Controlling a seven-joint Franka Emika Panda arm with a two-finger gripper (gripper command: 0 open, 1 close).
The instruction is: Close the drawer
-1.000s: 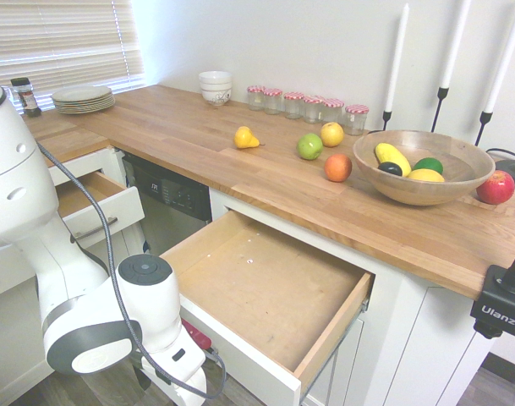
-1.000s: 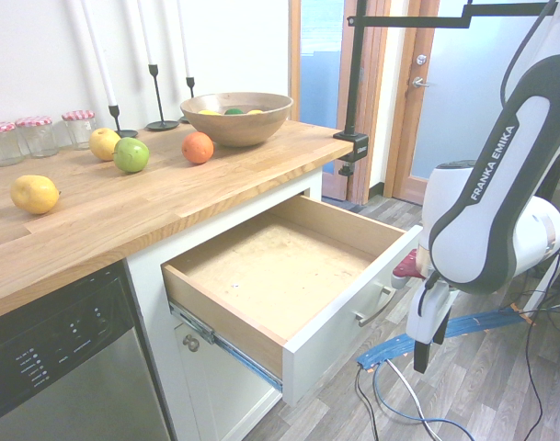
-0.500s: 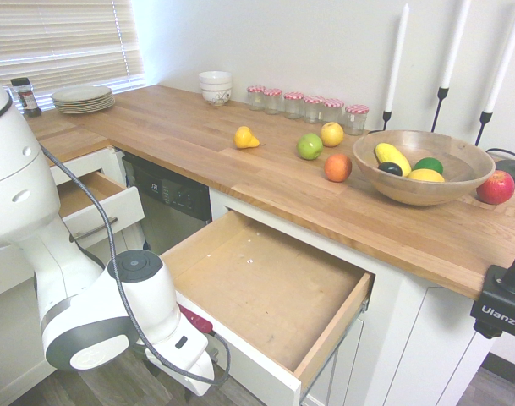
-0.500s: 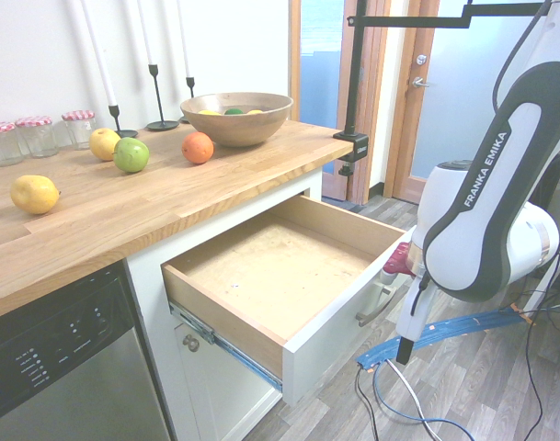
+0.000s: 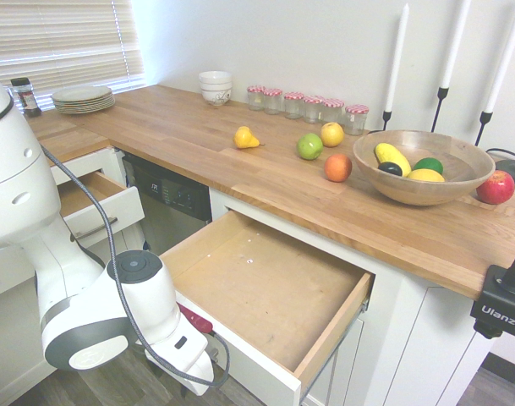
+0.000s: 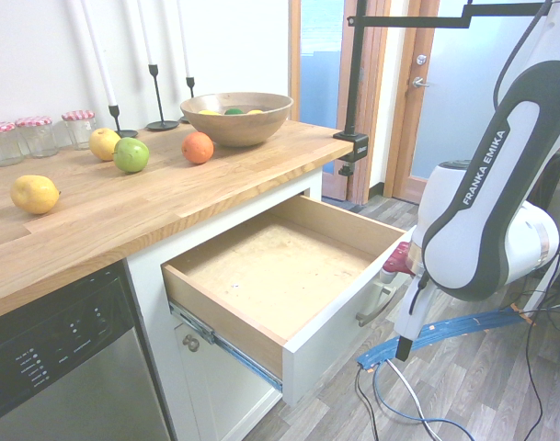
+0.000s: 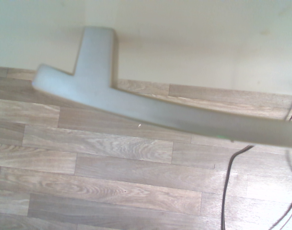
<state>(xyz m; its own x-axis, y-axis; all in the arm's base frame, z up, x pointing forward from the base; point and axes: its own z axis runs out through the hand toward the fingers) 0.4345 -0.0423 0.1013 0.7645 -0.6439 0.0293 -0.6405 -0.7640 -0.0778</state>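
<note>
The wide shallow drawer [image 6: 289, 276] with white front and curved silver bar handle [image 7: 150, 112] is standing fully open under the wooden counter [image 5: 265, 169]. The white arm's gripper [image 6: 396, 322] is hanging at the handle; its fingers are wide apart. Next, I think, it needs pushing the front inward.

the white franka arm [image 6: 486, 197] folds down low, its forearm slanting steeply from the upper joint toward the floor, and its rounded elbow housing [image 5: 113, 313] bulks large in the first exterior view. the wrist hangs below that, turned so that the gripper [image 6: 404, 347] points straight down, well below the arm's grey-banded joints. only a dark tip of the gripper shows in the second exterior view, and its fingers stand apart.
</note>
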